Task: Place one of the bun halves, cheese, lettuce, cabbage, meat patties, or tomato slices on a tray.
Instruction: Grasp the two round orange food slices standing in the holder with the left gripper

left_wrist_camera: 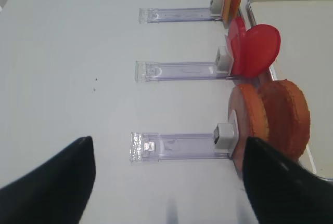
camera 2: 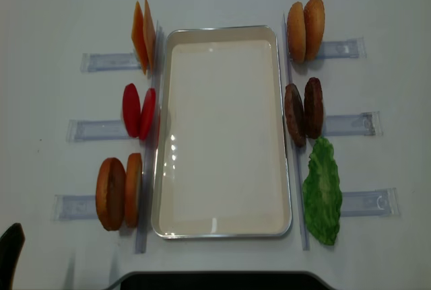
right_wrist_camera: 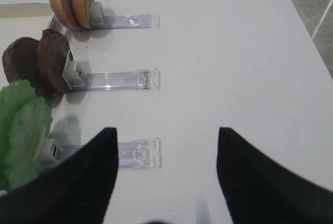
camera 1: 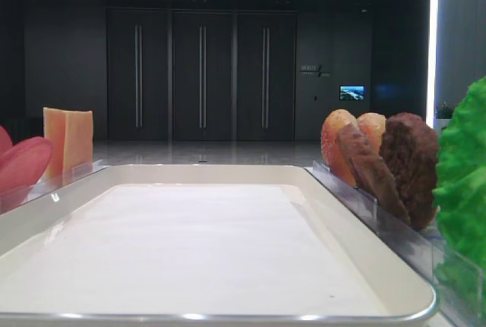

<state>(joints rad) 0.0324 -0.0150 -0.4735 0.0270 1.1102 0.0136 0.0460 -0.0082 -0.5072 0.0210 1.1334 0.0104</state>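
Tray [camera 2: 222, 229] lies bare between holder rows; nothing placed yet. Bun halves [left_wrist_camera: 270, 122], tomato slices [left_wrist_camera: 255, 50], cheese [camera 2: 143, 35] stood upright in clear holders [left_wrist_camera: 177, 146] for edge-on pinching. Left gripper [left_wrist_camera: 166, 182] jaws spread wide, nothing held; right gripper [right_wrist_camera: 166, 177] part open, also empty.

1. Large white rectangular tray [camera 2: 221, 231]: glossy rim with glints, matt white paper lining.
2. Narrow clear plastic holders [right_wrist_camera: 122, 80]: transparent, shiny.
3. Dark brown round meat patties [right_wrist_camera: 36, 63]: rough, grainy.
4. Bright green ruffled lettuce [camera 2: 322, 192]: bumpy surface.
5. Red tomato slices [left_wrist_camera: 254, 49]: smooth.
6. White table [camera 2: 54, 27]: matt, smooth.
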